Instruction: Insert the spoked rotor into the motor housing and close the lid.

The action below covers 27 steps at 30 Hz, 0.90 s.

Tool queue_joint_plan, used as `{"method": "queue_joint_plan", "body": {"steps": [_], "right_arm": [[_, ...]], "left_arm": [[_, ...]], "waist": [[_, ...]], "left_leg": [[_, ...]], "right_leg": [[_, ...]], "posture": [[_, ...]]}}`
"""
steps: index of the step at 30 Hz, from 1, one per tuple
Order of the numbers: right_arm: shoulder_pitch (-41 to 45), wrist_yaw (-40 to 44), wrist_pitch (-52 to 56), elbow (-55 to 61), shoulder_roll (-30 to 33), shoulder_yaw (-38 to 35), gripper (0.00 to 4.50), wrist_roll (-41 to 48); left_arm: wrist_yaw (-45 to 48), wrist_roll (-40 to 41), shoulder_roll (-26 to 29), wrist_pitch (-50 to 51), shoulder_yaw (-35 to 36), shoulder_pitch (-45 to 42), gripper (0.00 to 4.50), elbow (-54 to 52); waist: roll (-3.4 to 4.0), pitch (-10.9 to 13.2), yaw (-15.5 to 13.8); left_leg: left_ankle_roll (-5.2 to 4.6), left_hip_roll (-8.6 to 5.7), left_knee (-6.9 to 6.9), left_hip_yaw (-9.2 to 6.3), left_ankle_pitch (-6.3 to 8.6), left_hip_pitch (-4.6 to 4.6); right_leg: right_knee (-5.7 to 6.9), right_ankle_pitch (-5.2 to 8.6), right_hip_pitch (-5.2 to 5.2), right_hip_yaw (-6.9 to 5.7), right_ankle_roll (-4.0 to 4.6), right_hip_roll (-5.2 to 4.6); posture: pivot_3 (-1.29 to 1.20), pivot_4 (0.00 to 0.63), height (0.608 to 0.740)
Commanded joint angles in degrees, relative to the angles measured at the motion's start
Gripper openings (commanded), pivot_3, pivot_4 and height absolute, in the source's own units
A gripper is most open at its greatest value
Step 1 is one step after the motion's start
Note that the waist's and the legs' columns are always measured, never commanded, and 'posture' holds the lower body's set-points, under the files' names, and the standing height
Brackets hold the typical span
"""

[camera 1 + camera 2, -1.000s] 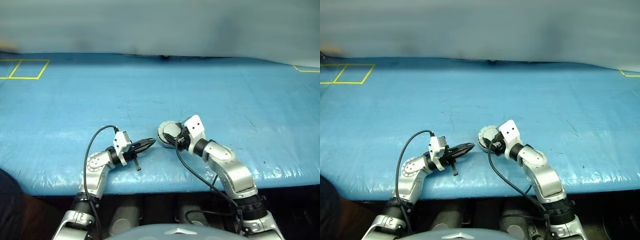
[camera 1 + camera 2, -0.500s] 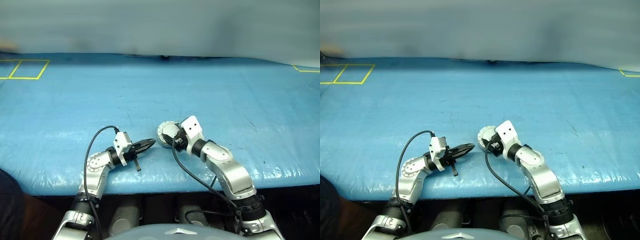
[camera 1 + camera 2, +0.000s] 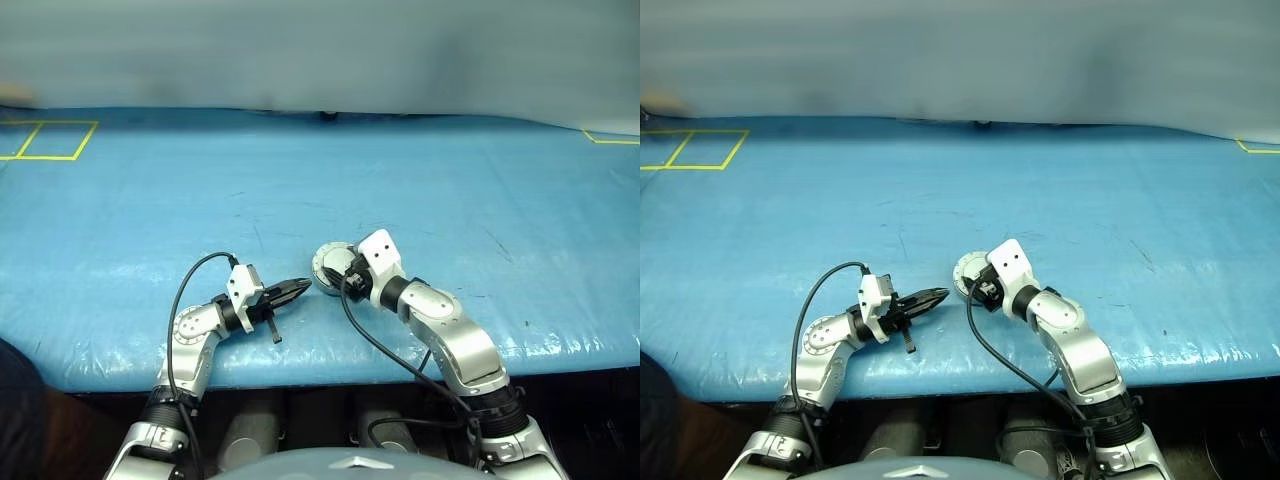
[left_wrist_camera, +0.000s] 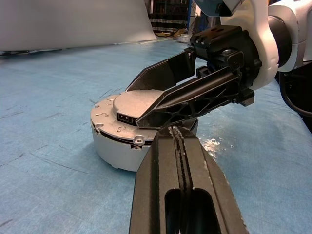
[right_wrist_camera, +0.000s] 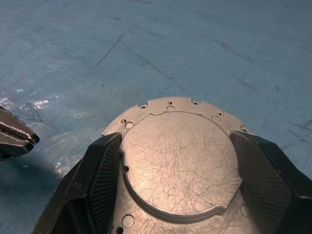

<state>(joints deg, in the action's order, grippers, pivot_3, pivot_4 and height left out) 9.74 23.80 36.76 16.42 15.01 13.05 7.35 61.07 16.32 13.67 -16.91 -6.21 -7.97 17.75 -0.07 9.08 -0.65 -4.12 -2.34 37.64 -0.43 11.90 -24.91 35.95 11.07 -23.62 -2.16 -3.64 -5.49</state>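
The motor housing (image 4: 122, 141) sits on the blue table (image 3: 450, 200) with its lid (image 5: 175, 165) already down, the right gripper (image 5: 175, 195) spread astride it, probably pressing it home, while the left gripper (image 4: 183, 146), pinched together and empty, waits just beside.

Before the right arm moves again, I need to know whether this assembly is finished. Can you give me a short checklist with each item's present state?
1. Lid closed flat on the housing: ok.
2. Rotor inside: cannot tell, the lid covers it.
3. Right gripper fingers standing either side of the lid, touching it on each side: ok.
4. Left gripper shut, beside the housing, holding nothing: ok.
5. Housing flat on the blue table: ok.
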Motion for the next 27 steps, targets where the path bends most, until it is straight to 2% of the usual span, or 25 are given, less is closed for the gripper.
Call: {"method": "queue_joint_plan", "body": {"steps": [1, 17, 27], "right_arm": [[-0.8, 0.0, 2.4, -0.1, -0.6, 0.3, 3.16, 1.0], [-0.6, -2.3, 3.8, -2.2, 0.6, 3.9, 3.16, -3.9], [-0.9, -1.4, 5.9, -1.9, -1.9, 3.2, 3.16, -0.8]], "left_arm": [[-0.3, -0.1, 0.1, -1.0, -0.3, 0.0, 0.00, -0.1], [-0.7, -0.3, 0.0, -0.7, -0.4, 0.2, 0.00, 0.1], [-1.3, -0.4, 0.0, -0.8, -0.4, 0.3, 0.00, 0.4]], "waist": [[0.00, 0.0, 0.0], [0.04, -0.1, 0.4], [0.06, -0.2, 1.0]], "left_leg": [[0.00, 0.00, 0.00, 0.00, 0.00, 0.00], [0.03, 0.01, -0.01, 0.00, 0.02, 0.02], [0.04, 0.02, -0.08, -0.01, 0.03, 0.06]], "right_leg": [[0.00, 0.00, 0.00, 0.00, 0.00, 0.00], [-0.01, 0.09, 0.01, 0.02, -0.14, -0.04], [-0.02, 0.11, 0.03, 0.03, -0.13, -0.05]], "posture": [[0.00, 0.150, 0.740], [0.00, 0.150, 0.740], [0.00, 0.150, 0.740]]}}
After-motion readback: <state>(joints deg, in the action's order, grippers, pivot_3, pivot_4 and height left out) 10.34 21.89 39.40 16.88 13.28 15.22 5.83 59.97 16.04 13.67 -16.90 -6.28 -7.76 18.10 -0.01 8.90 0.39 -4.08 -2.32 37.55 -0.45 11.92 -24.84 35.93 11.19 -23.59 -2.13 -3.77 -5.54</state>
